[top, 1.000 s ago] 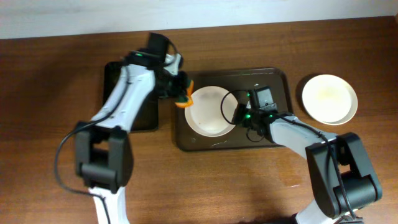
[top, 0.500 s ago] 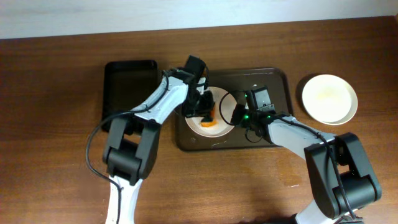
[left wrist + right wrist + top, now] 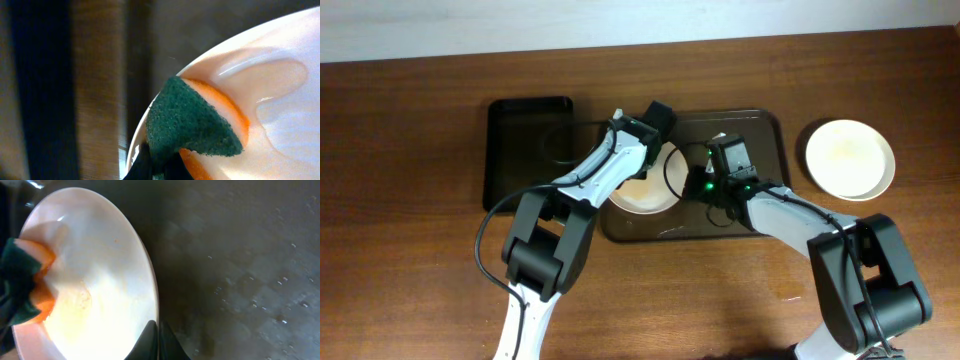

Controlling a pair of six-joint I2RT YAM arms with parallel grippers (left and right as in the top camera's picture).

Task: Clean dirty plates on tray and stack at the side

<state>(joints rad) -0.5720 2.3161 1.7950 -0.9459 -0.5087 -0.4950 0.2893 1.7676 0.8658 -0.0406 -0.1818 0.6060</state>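
Note:
A white plate lies in the brown tray, its inside wet. My left gripper is shut on a green-and-orange sponge and presses it on the plate near the rim; its fingertips show at the bottom edge. In the overhead view the sponge is hidden under the left wrist. My right gripper is shut on the plate's right rim, fingertips pinching the edge. The sponge also shows at the left of the right wrist view.
A second white plate sits on the table to the right of the tray. A black tray lies to the left. The brown tray's floor is wet with droplets.
My left gripper has lowered the sponge onto the plate near its left rim. The right gripper has kept its hold on the rim.

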